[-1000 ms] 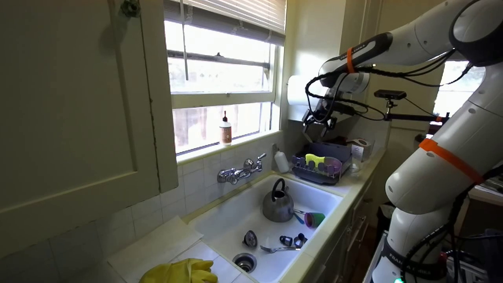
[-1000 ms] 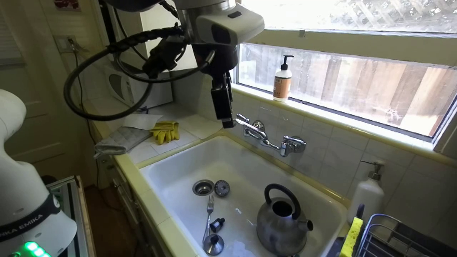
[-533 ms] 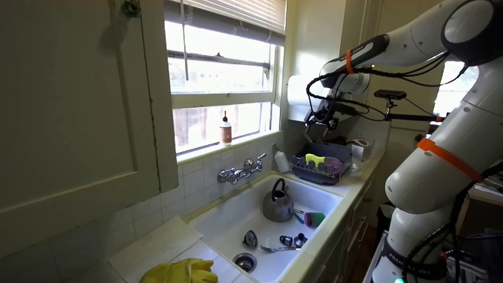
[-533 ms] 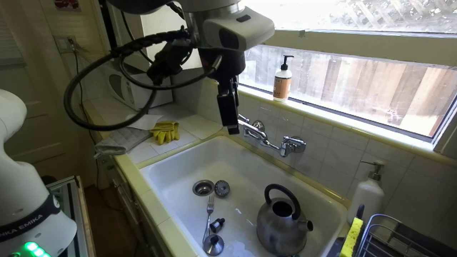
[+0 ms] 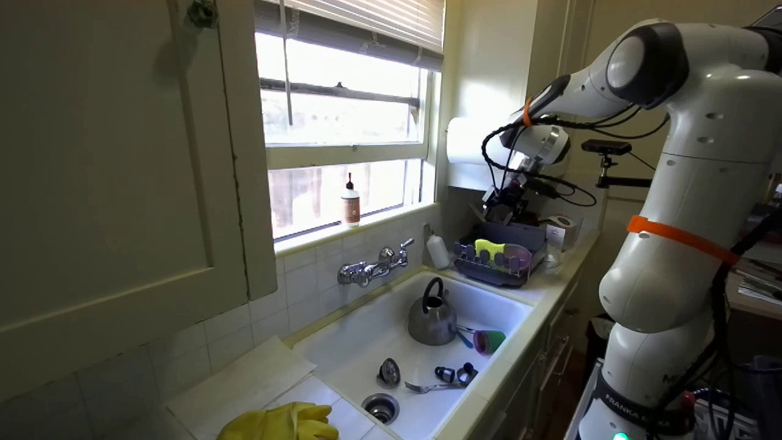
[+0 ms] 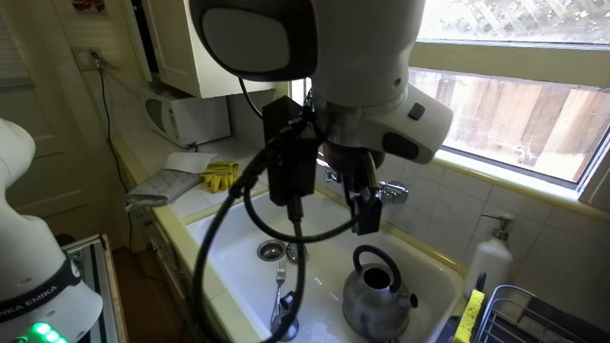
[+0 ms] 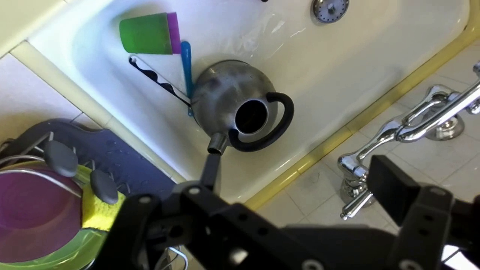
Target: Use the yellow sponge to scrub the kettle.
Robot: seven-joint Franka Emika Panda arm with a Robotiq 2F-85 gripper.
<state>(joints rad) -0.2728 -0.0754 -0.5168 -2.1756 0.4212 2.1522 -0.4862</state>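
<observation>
Robot gripper (image 7: 302, 172) hangs above the area of a white sink (image 7: 360, 67), 2 fingers (image 7: 392, 183) spread wide w/ nothing btwn them. Yellow sponge (image 7: 98, 212) stands on edge in the dish rack (image 5: 489, 275) just beside the sink, btwn gray prong tips (image 7: 104, 186) & a purple dish (image 7: 33, 210). Steel kettle (image 7: 228, 93) sits upright on the sink floor, mouth uncovered, black handle (image 7: 288, 112) arching over it.

Handling, as a guess: sponge is prob. v. light, soft & squashy, maybe slick if wet, but unbreakable. Best hold looks like the top edge that pokes above the prongs: pinch across its 2 broad faces, keep fingers off the dish, lift straight up so it won't snag, & leave plenty of sponge free below for scrubbing. Kettle: stiff, smooth; contents can't be told. If it's empty, hard rubbing could slide or tip it, so press gently.
</observation>
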